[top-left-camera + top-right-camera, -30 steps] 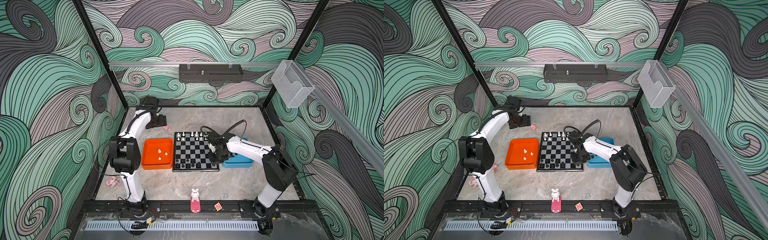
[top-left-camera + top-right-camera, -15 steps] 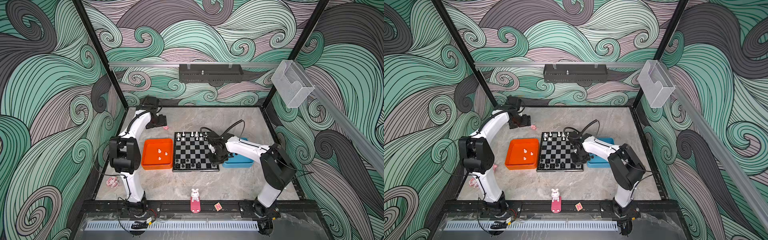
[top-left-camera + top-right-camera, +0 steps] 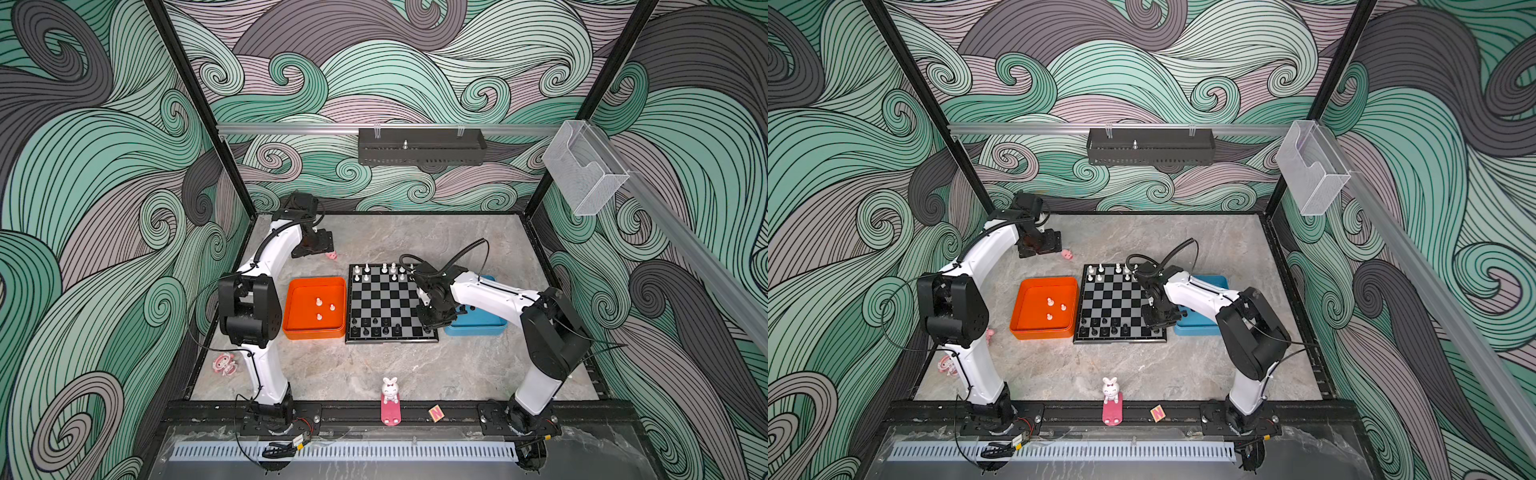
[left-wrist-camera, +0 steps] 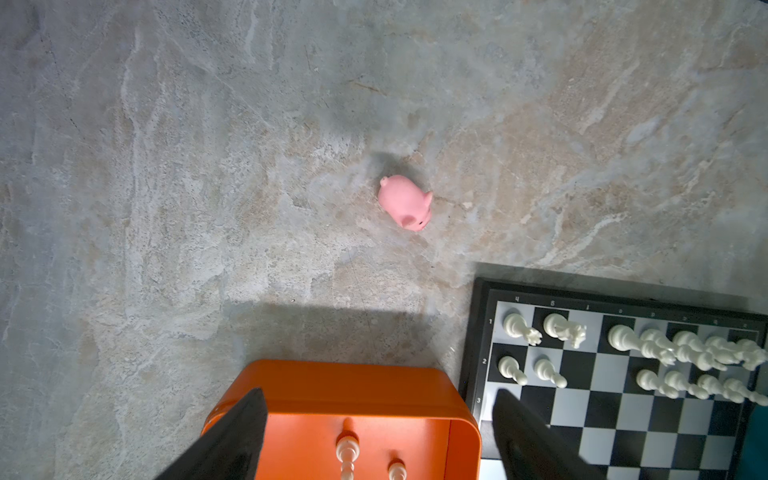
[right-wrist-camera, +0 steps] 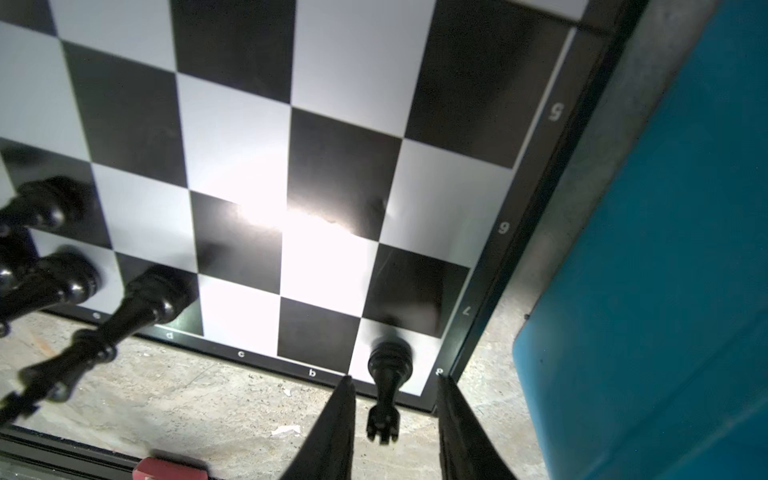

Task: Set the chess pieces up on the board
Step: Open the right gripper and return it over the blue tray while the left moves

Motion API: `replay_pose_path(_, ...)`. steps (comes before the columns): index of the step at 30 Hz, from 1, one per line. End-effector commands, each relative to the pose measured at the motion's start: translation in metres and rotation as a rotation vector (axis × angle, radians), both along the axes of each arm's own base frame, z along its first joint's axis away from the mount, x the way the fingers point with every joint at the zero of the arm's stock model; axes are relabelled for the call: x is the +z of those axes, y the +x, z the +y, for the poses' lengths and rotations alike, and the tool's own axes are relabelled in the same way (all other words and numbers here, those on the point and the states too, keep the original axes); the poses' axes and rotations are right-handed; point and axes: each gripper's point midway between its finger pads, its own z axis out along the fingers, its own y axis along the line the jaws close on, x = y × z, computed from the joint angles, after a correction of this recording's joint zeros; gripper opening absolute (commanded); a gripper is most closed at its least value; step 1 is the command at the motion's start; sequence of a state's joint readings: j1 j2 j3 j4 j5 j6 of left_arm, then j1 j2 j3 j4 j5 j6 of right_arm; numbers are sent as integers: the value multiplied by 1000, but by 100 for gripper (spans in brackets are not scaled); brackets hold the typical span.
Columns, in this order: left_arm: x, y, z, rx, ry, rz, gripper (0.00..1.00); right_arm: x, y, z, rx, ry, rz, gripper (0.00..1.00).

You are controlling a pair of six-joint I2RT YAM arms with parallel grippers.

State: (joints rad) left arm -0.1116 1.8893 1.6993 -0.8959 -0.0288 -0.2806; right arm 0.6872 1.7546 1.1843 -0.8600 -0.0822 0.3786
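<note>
Left fingers [image 4: 232, 436]: spread wide and holding nothing. They hang above the far end of the orange tray [image 3: 316, 282], between the tray and the pink pig toy [image 4: 405, 201].
Right fingers [image 5: 332, 432]: parted a little, one on each side of a black rook [image 5: 388, 361]. A thin gap shows on both sides of it, so they are not gripping it.
Black rook: upright on the light corner square of the board [image 3: 382, 305], in the near row on the side next to the blue tray [image 5: 665, 249].
Board: flat on the table [image 3: 415, 365], between the orange tray and the blue tray. Its black frame lies just beside each.
White chess pieces [image 3: 384, 270]: most stand in the two far rows of the board, and the left wrist view shows some squares there bare. Three more white pieces [image 3: 319, 301] stand in the orange tray.
Black chess pieces [image 3: 376, 326]: a handful stand in the two near rows. In the right wrist view one tall piece [image 5: 153, 291] stands in the edge row a few squares from the rook, with bare squares between them.
Right arm: reaches from the near right across the blue tray to the near right corner of the board in both top views.
Bunny figure [image 3: 390, 388]: upright at the near edge of the table, well apart from the board.
</note>
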Motion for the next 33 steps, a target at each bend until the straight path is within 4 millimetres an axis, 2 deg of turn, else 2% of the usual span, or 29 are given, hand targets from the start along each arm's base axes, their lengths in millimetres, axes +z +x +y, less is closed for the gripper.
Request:
replay_pose_path(1,-6,-2,0,12,-12,20,88,23,8,-1,14,-13,-59,38)
replay_pose_path(7,-3,-2,2,20,-6,16,88,47,25,0,29,-7,-127,51)
replay_pose_path(11,2,-4,6,33,11,7,88,69,52,0,12,29,-191,79)
replay_pose_path(15,1,-13,9,51,15,17,88,85,82,-4,-15,55,-244,90)
replay_pose_path(17,-2,-22,12,61,21,39,88,93,95,-8,-31,69,-277,100)
replay_pose_path(22,-14,-58,19,84,40,110,90,100,114,-23,-73,98,-315,100)
replay_pose_path(27,-33,-95,20,99,32,180,90,90,117,-38,-104,114,-302,100)
replay_pose_path(33,-63,-114,15,106,9,258,90,77,111,-49,-116,134,-261,100)
